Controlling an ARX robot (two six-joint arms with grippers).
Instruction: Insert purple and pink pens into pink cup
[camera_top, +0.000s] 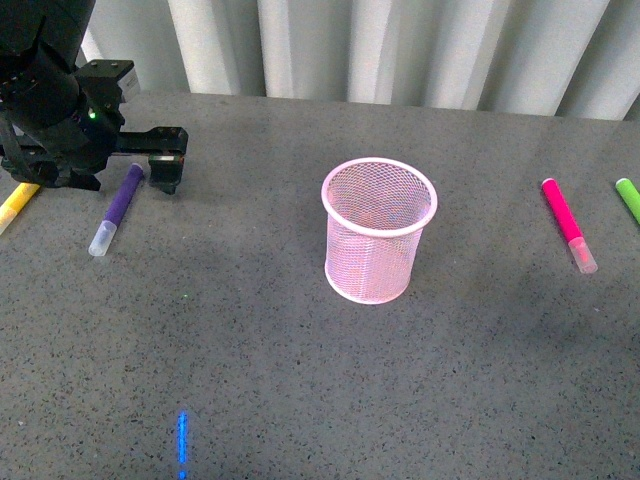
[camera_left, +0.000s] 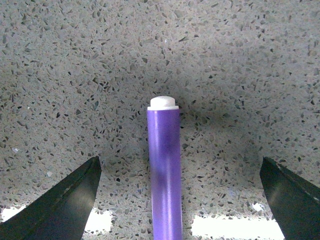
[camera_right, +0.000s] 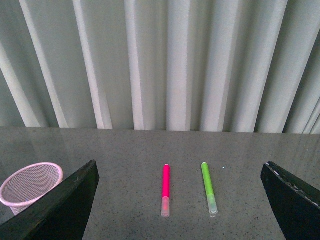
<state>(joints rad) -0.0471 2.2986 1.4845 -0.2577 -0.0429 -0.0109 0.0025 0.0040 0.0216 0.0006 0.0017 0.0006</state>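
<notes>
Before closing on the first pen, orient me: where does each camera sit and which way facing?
Front: on the body, facing forward at the pink cup; left arm far left.
Left wrist: looking down on the purple pen inside the open left gripper.
Right wrist: facing the curtain; open right gripper frames pink pen and green marker.
Shared: front and left wrist, the purple pen; front and right wrist, the pink cup.
</notes>
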